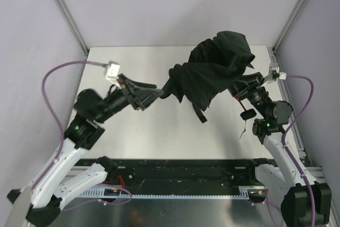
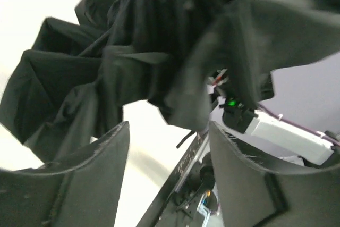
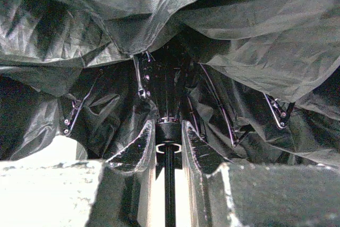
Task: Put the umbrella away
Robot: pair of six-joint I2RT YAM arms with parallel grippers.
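The black umbrella (image 1: 212, 70) hangs half-collapsed in the air over the back right of the table, its canopy crumpled in loose folds. Its handle (image 1: 247, 114) and thin cord dangle below toward the right arm. My right gripper (image 3: 169, 131) is shut on the umbrella's runner and shaft (image 3: 169, 184), under the canopy (image 3: 239, 51) with its thin ribs; in the top view the right gripper (image 1: 241, 90) is mostly visible below the fabric. My left gripper (image 1: 158, 92) is open at the canopy's left edge. In the left wrist view the left gripper (image 2: 167, 131) holds nothing and the canopy (image 2: 133, 51) hangs just beyond its fingers.
The white table (image 1: 133, 131) is walled on the left, back and right, with metal posts (image 1: 64, 9) at the back corners. A black rail (image 1: 175, 168) runs along the near edge. Purple cables (image 1: 53, 73) loop off both arms.
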